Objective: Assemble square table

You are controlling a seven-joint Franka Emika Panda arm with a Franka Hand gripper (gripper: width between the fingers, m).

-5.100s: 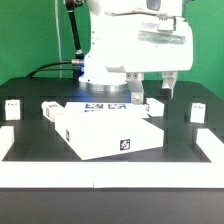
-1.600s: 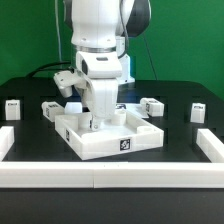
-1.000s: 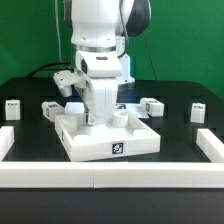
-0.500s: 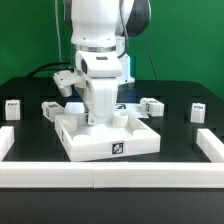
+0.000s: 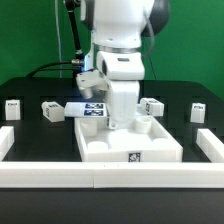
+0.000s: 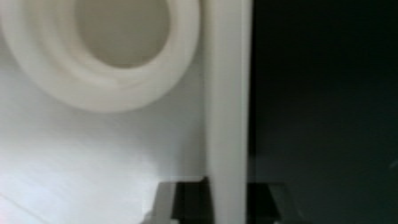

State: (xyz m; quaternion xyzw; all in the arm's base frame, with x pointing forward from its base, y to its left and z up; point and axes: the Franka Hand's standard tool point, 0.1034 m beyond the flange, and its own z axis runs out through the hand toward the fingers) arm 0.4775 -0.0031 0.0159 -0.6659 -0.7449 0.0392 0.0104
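At the exterior view's left stand 2 tagged legs: the outer left leg (image 5: 13, 107) and the inner left leg (image 5: 50, 110). In the middle the square panel (image 5: 130, 148) lies rim up on the black table (image 5: 30, 135). The gripper (image 5: 122, 120) is clamped on its rim wall (image 6: 228, 100). To the right stand the inner right leg (image 5: 152, 106) and the outer right leg (image 5: 198, 111).

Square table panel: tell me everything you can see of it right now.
The square table panel is white and plastic-looking. It lies flat on the black table with its raised rim facing up. A black-and-white tag sits on its near edge. The gripper is shut on its rim wall, beside a round corner hole.
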